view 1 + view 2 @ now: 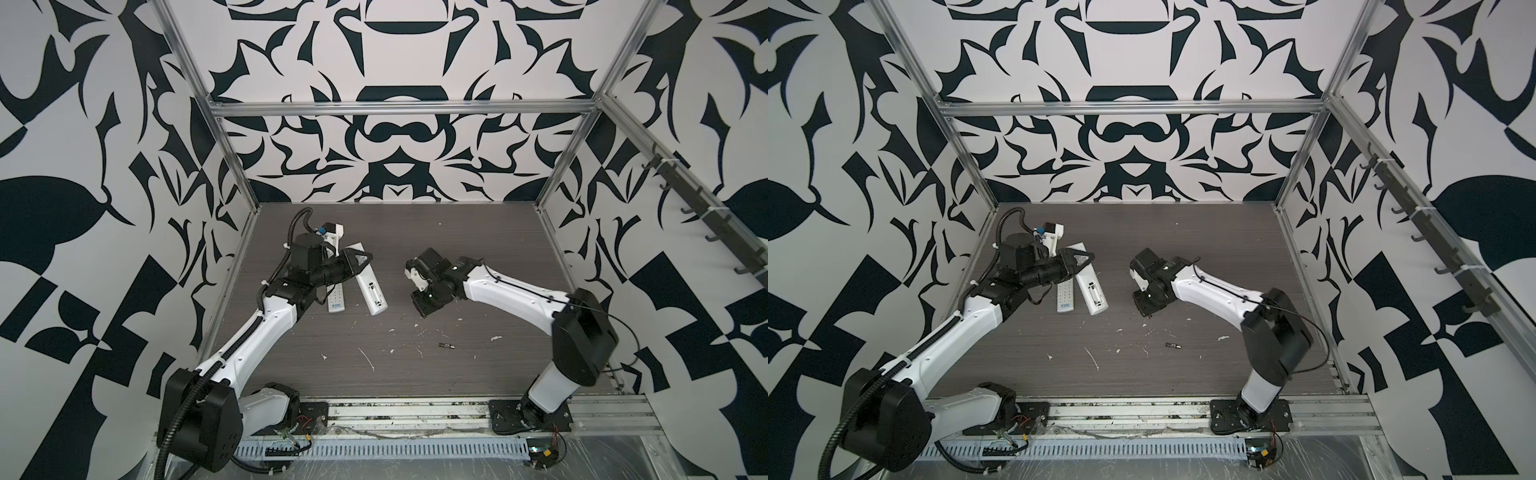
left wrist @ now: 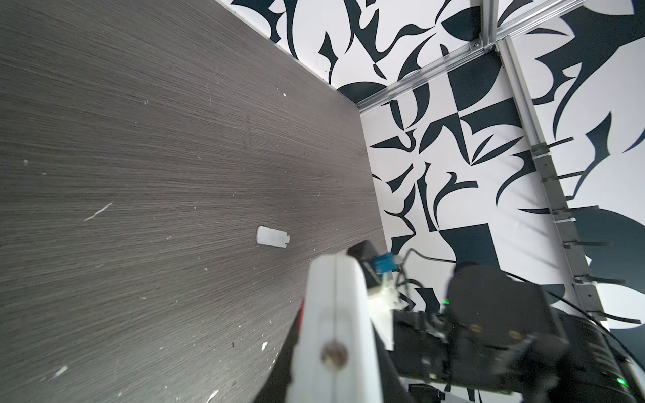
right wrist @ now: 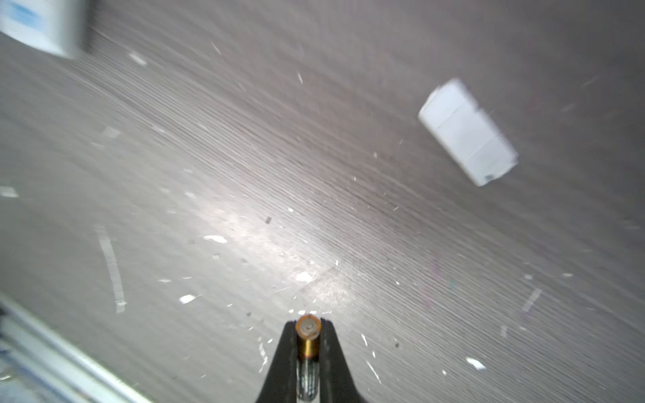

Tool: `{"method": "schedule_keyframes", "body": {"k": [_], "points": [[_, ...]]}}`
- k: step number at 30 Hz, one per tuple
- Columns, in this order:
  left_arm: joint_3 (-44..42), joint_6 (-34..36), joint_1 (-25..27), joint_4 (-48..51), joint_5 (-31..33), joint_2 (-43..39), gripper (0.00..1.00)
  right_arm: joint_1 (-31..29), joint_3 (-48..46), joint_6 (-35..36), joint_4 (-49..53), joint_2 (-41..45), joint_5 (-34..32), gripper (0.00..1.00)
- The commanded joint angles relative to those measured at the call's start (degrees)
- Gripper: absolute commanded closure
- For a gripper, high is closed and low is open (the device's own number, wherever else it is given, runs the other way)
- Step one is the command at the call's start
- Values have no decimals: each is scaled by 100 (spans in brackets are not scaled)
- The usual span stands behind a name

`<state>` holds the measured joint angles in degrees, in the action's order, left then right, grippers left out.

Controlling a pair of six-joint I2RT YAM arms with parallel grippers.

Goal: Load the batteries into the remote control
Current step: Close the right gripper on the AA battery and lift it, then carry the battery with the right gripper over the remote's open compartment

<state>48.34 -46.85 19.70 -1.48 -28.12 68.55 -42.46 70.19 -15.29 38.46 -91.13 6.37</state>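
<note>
Right wrist view: what does the right gripper [image 3: 308, 325] hold?

A battery [image 3: 308, 340], pinched lengthwise between nearly closed jaws, tip outward. In a top view the remote [image 1: 372, 293] lies to its left, slanting.

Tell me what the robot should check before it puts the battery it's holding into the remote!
1. Battery pinched in the right end effector: ok.
2. Upturned remote shows its open compartment: ok.
3. Cover is off and lies apart from the remote: ok.
4. Left end effector steadies the remote's far end: cannot tell; it is closed there, but the grip is hidden.
5. Battery's ends match the slot's marks: cannot tell.
6. Spare battery lies nearer the front, out of the way: ok.
</note>
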Motion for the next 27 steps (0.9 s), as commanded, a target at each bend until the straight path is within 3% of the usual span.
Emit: {"method": "schedule_keyframes", "body": {"k": [1,7,15,27], "points": [[67,-119,-50,-288,-135,45,100,18,64,-120,-452,825,18,100],[191,-312,-60,-528,-142,136,100,13,516,-268,-891,1472,368,100],[377,-624,-68,-952,-126,289,100,-190,1314,-554,-1460,1169,776,100],[273,-865,-63,-1240,-91,220,100,-742,1419,-502,-1855,685,689,100]]}}
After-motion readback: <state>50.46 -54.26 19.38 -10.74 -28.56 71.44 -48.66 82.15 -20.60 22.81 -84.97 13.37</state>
